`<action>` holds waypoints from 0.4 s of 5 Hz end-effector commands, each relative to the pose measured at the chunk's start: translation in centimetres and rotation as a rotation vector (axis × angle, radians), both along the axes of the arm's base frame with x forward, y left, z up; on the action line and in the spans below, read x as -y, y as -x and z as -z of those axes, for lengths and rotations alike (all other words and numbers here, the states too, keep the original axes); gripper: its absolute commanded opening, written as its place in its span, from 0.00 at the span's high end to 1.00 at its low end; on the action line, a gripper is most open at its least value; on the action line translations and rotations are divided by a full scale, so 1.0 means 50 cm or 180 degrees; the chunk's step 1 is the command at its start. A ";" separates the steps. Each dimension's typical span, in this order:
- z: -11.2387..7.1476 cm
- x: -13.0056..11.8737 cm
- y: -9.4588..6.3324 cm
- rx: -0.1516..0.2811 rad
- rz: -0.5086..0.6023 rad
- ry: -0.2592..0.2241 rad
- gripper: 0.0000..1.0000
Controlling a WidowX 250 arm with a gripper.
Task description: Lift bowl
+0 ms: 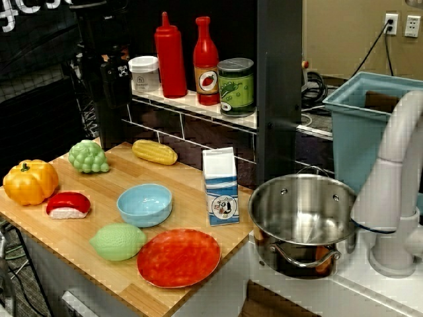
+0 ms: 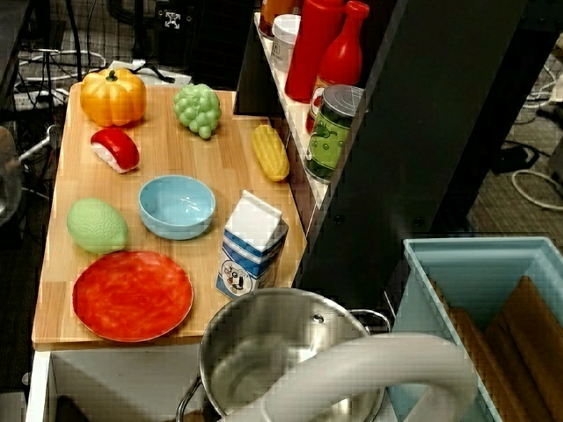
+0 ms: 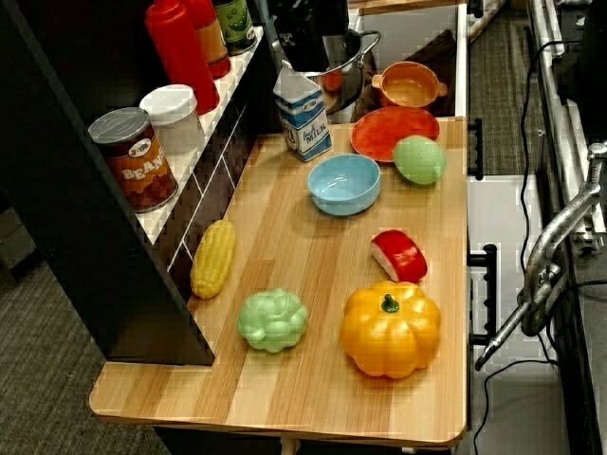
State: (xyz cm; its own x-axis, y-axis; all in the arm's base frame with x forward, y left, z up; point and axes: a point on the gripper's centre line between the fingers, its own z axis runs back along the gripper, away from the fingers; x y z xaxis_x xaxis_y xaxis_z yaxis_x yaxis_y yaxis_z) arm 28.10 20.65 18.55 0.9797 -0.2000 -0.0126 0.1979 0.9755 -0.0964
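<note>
The bowl [image 1: 145,205] [image 2: 177,207] [image 3: 344,183] is small, round and light blue. It sits upright and empty on the wooden counter [image 1: 192,211], between the green lemon [image 1: 117,241] and the milk carton [image 1: 220,187]. The red-orange plate [image 1: 178,257] lies just in front of it. My gripper [image 1: 116,79] is only a dark shape at the back left, high above the counter and well away from the bowl. Its fingers are lost against the dark background, and nothing touches the bowl.
A steel pot [image 1: 259,210] stands in the sink at the right, beside a white faucet [image 1: 396,172]. Corn [image 1: 154,152], green grapes [image 1: 89,156], a yellow pumpkin [image 1: 30,181] and a red-and-white piece [image 1: 68,205] lie around the bowl. Bottles and cans line the back shelf [image 1: 198,104].
</note>
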 end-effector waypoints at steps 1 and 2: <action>0.000 0.000 0.000 0.0000 0.0000 0.0000 0.00; 0.054 0.012 -0.017 -0.0049 -0.0188 -0.0124 0.00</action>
State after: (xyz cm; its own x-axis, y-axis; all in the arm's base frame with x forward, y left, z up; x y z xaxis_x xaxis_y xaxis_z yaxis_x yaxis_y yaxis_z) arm 28.88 19.93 14.56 0.9888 -0.1366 -0.0595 0.1310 0.9874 -0.0889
